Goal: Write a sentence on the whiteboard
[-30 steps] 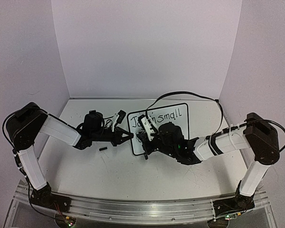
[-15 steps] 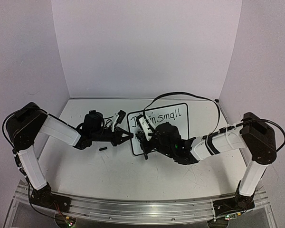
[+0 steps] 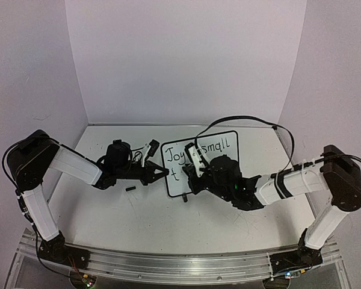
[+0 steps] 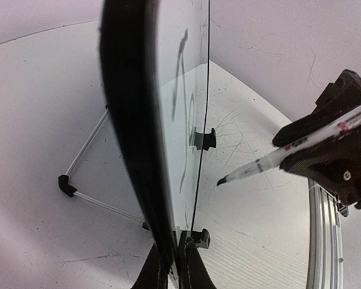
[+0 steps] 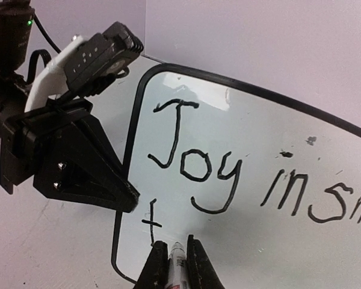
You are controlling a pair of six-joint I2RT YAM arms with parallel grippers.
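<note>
The whiteboard [image 3: 227, 156] stands tilted at mid-table. My left gripper [image 3: 164, 173] is shut on its left edge; in the left wrist view the fingers [image 4: 189, 272] clamp the black frame of the whiteboard [image 4: 179, 120]. The sentence [image 5: 195, 162] reads "Joy in small" on the top line, with a "t" [image 5: 151, 223] below "Joy". My right gripper [image 5: 172, 265] is shut on a white marker [image 5: 177, 254]. The marker tip [image 4: 221, 180] sits close to the board face, just right of the "t". From above, the right gripper [image 3: 191, 177] covers the board's middle.
A small black cap [image 3: 130, 189] lies on the table below the left gripper. The board's wire stand leg [image 4: 78, 186] reaches out behind it. A black cable [image 3: 246, 120] loops over the right arm. Walls close in the back and both sides.
The right gripper has shifted to the right with the marker, uncovering "Joy" and a freshly drawn "t" below it. The left gripper has stayed on the board's edge.
</note>
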